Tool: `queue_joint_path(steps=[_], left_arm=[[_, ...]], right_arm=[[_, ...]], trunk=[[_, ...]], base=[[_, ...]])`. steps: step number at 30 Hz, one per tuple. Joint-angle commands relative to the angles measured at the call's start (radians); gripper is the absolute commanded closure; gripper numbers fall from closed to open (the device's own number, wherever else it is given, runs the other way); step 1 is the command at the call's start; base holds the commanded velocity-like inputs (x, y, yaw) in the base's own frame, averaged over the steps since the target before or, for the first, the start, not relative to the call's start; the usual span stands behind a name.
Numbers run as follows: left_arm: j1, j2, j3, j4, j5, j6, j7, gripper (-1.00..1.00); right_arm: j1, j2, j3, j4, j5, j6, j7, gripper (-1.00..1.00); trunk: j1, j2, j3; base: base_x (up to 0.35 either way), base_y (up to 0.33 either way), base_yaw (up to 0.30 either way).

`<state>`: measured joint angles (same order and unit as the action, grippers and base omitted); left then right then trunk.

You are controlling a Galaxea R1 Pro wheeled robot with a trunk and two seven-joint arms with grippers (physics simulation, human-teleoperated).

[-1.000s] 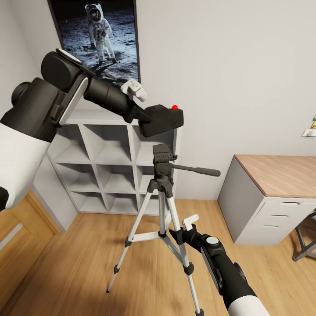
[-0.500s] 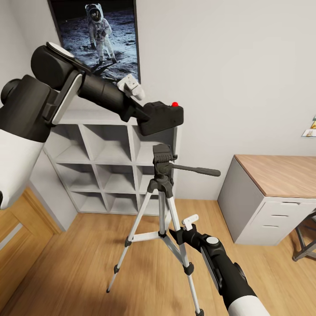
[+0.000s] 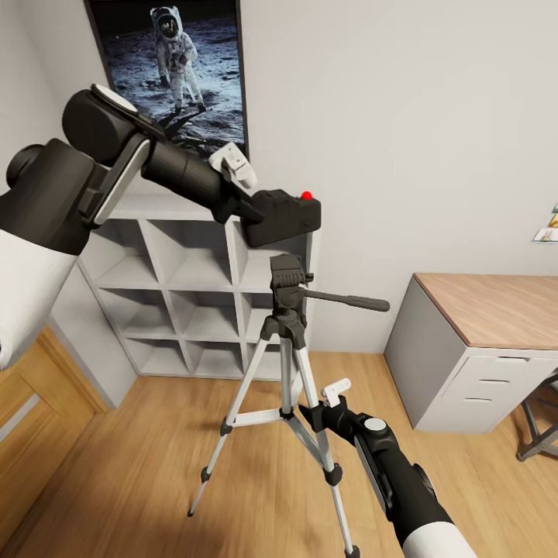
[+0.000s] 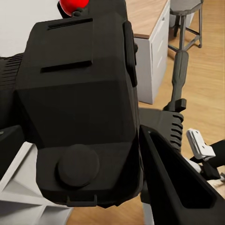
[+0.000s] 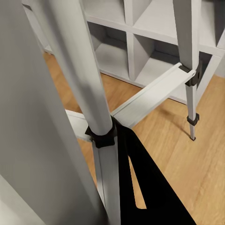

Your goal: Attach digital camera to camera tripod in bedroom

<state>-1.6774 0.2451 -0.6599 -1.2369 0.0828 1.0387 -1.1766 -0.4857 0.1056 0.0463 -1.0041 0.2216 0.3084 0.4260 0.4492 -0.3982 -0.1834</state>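
Note:
The black digital camera (image 3: 284, 218), red button (image 3: 307, 194) on top, hangs in the air with my left gripper (image 3: 254, 211) shut on it. It is a little above the black head (image 3: 287, 273) of the camera tripod (image 3: 288, 364), which stands on the wood floor. In the left wrist view the camera (image 4: 79, 103) is close up, one black finger (image 4: 173, 183) lies beside it, and the tripod head (image 4: 164, 125) is just beyond. My right gripper (image 3: 308, 412) is low among the tripod's legs by the brace hub; one finger (image 5: 140, 187) shows beside a silver tube (image 5: 101, 140).
The tripod's pan handle (image 3: 349, 301) sticks out to the right. A white cube shelf (image 3: 194, 287) stands against the wall behind, under an astronaut picture (image 3: 177, 62). A desk with drawers (image 3: 480, 349) and a chair (image 3: 542, 426) are on the right. A wooden door (image 3: 31, 418) is at the left.
The left arm first lifted the camera a little, then lowered it again; the camera now sits slightly lower, closer to the tripod head. The right arm and tripod have not moved.

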Motion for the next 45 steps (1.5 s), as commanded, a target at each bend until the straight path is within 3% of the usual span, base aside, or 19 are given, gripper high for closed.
queue_joint_path(steps=[1, 7, 16, 22, 28, 37, 39, 45], left_arm=[[-0.002, -0.001, -0.004, 0.000, 0.006, 0.008, 0.003, 1.00], [-0.002, -0.004, -0.007, -0.002, 0.008, 0.008, 0.000, 1.00], [-0.002, 0.001, -0.008, 0.013, 0.072, 0.008, -0.004, 1.00], [-0.002, 0.000, -0.009, 0.043, 0.079, 0.008, -0.057, 1.00], [-0.002, 0.004, -0.011, 0.068, 0.072, 0.008, -0.114, 1.00], [-0.002, 0.011, -0.013, 0.070, 0.056, 0.002, -0.122, 1.00], [-0.002, 0.008, -0.013, 0.070, 0.024, -0.003, -0.115, 1.00], [-0.002, 0.003, -0.013, 0.070, -0.002, -0.005, -0.107, 1.00]], right_arm=[[-0.001, 0.000, -0.003, 0.030, 0.035, 0.001, 0.005, 1.00], [-0.001, 0.000, -0.003, 0.030, 0.034, 0.001, 0.005, 1.00], [-0.001, 0.000, -0.003, 0.030, 0.033, 0.001, 0.006, 1.00], [-0.001, 0.000, -0.003, 0.030, 0.033, 0.001, 0.006, 1.00], [-0.001, 0.000, -0.003, 0.030, 0.033, 0.001, 0.006, 1.00], [-0.001, 0.000, -0.003, 0.030, 0.033, 0.001, 0.006, 1.00], [-0.001, 0.000, -0.003, 0.030, 0.033, 0.001, 0.007, 1.00], [-0.001, 0.000, -0.003, 0.030, 0.033, 0.001, 0.007, 1.00]], trunk=[[0.001, -0.002, -0.002], [0.001, -0.002, -0.002], [0.001, -0.002, -0.002], [0.001, -0.002, -0.002], [0.001, -0.002, -0.002], [0.001, -0.002, -0.002], [0.001, -0.002, -0.002], [0.001, -0.002, -0.002]], base=[[0.000, 0.000, 0.000], [0.000, 0.000, 0.000], [0.000, 0.000, 0.000], [0.000, 0.000, 0.000], [0.000, 0.000, 0.000], [0.000, 0.000, 0.000], [0.000, 0.000, 0.000], [0.000, 0.000, 0.000]])
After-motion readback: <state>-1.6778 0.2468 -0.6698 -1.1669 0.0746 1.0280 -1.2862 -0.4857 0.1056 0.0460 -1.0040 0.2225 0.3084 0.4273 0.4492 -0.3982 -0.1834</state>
